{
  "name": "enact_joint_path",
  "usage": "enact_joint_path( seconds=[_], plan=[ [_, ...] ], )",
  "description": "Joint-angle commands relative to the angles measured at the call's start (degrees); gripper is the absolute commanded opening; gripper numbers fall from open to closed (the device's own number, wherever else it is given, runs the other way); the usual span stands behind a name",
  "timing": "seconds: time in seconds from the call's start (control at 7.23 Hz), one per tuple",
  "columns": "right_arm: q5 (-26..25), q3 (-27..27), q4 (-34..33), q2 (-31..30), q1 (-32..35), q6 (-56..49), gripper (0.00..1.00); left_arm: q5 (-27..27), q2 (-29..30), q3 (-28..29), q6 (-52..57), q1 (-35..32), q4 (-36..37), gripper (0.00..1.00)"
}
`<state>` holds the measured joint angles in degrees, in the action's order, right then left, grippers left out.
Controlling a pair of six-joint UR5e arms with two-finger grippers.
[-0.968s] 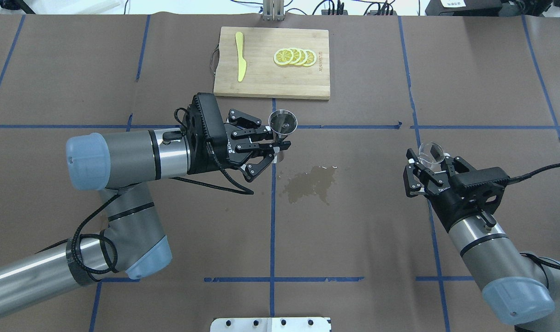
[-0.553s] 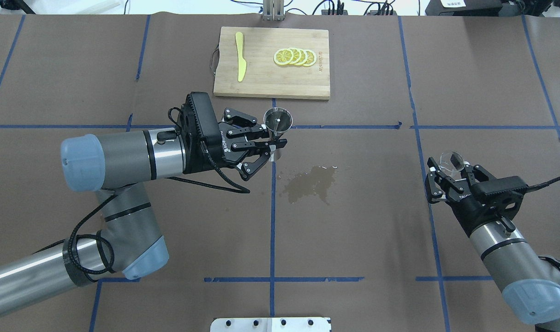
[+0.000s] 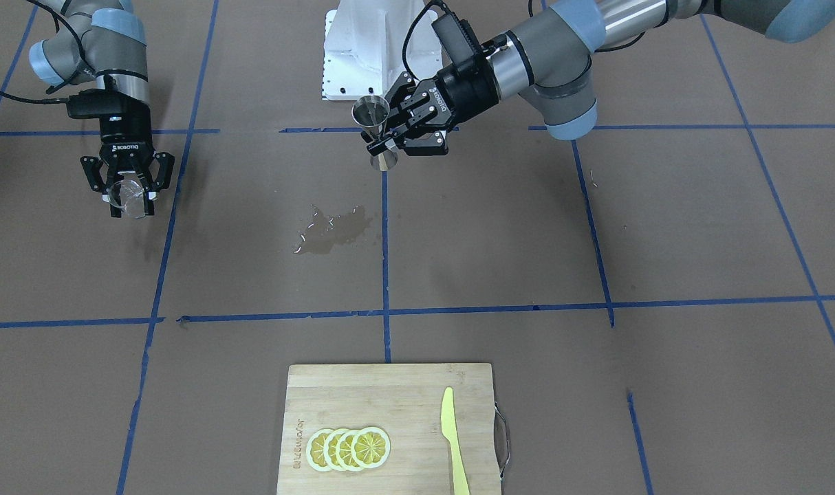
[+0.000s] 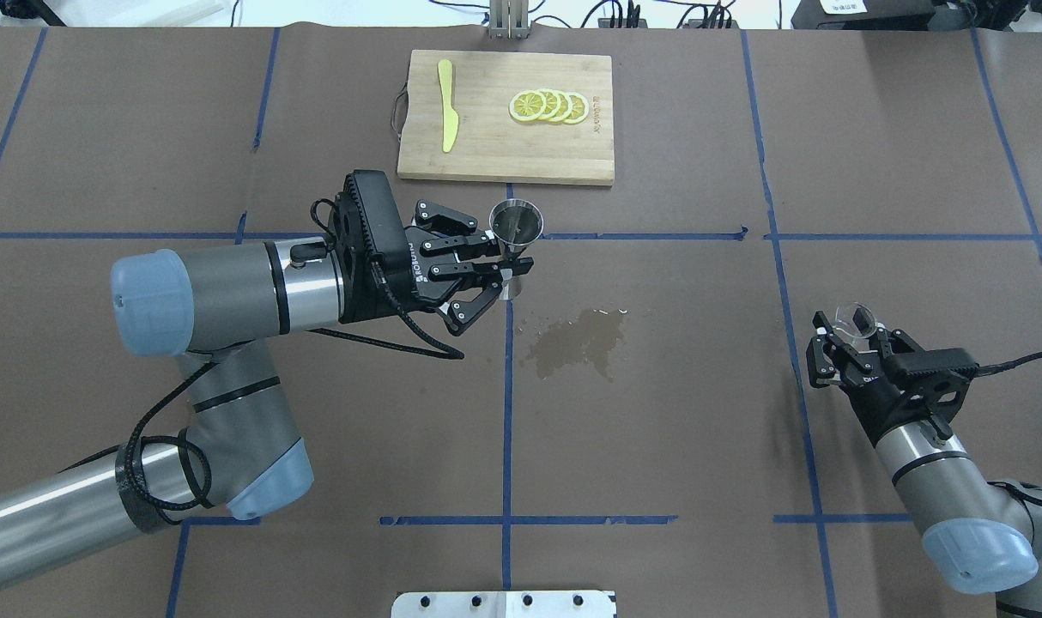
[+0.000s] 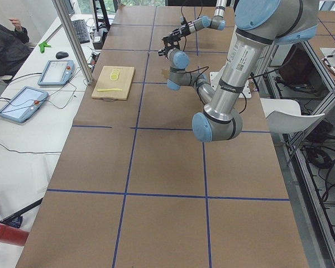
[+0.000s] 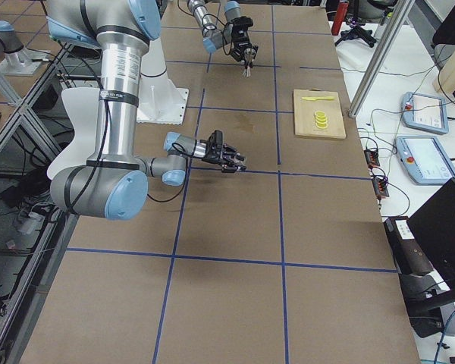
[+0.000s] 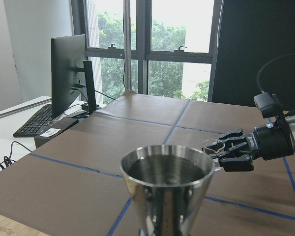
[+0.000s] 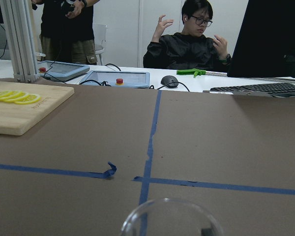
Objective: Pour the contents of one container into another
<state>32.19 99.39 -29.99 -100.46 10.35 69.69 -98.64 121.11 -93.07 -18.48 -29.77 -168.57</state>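
Near the table's (image 4: pixel 658 446) centre a wet patch (image 4: pixel 577 343) is seen. The left gripper (image 4: pixel 510 268) is closed on the upright jigger (image 4: pixel 516 225) near it; the right gripper (image 4: pixel 843 339) is closed on the glass cup (image 4: pixel 853 319) towards the right edge. Liquid could be spilled if the jigger is tipped. "ROBOTIQ" is read on the right gripper.

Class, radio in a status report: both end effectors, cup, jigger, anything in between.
Left end effector shut on steel jigger, upright. Right end effector shut on glass cup, well apart. Wet patch between them.
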Motion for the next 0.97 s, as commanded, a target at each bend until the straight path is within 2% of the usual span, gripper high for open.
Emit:
enact_joint_path(
  seconds=[0.0, 0.14, 0.83],
  plan=[
    [-1.8, -5.1, 0.1, 3.5, -0.1, 0.7, 0.00, -0.1, 0.0, 0.0, 0.0, -0.1, 0.0, 0.00],
    [-2.2, -7.2, 0.0, 6.0, -0.1, 0.7, 0.00, -0.1, 0.0, 0.0, 0.0, -0.2, 0.0, 0.00],
    [-2.5, -8.6, 0.0, 6.6, -0.8, 0.7, 0.02, -0.1, 0.0, 0.0, 0.0, -0.4, 0.0, 0.00]
  ],
)
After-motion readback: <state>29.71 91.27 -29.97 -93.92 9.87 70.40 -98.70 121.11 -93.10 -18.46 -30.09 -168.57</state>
